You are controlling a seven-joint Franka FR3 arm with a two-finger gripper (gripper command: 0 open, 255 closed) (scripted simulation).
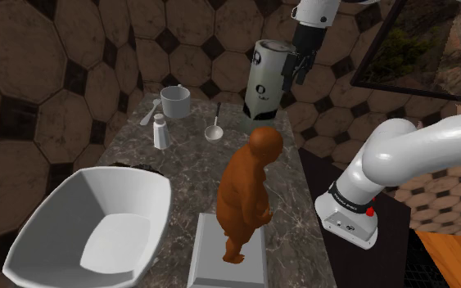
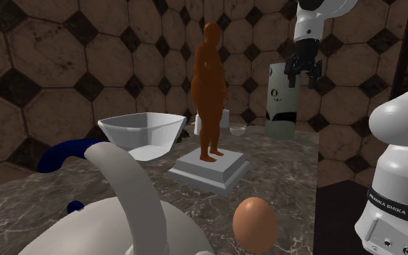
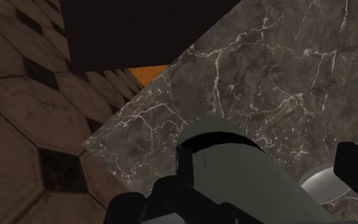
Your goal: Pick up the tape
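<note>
The tape [image 1: 264, 78] is drawn as a tall pale grey-green cylinder with a black band near its bottom and black marks on its side. It stands upright at the far end of the marble counter [image 1: 183, 159]. In the second exterior view the tape [image 2: 282, 101] rises behind the figurine. My gripper [image 1: 300, 67] hangs at the cylinder's top edge, on the side toward the window. In the wrist view the tape [image 3: 234, 172] lies between the fingers of my open gripper [image 3: 241, 191]. One fingertip [image 3: 357, 167] stands apart from it.
A brown figurine [image 1: 249, 192] on a grey plinth [image 1: 228, 262] stands mid-counter, beside a white basin [image 1: 97, 221]. A mug [image 1: 174, 100], small bottle [image 1: 160, 131], spoon [image 1: 148, 111] and ladle [image 1: 214, 129] sit near the tape. An egg [image 2: 254, 223] lies near the second exterior camera.
</note>
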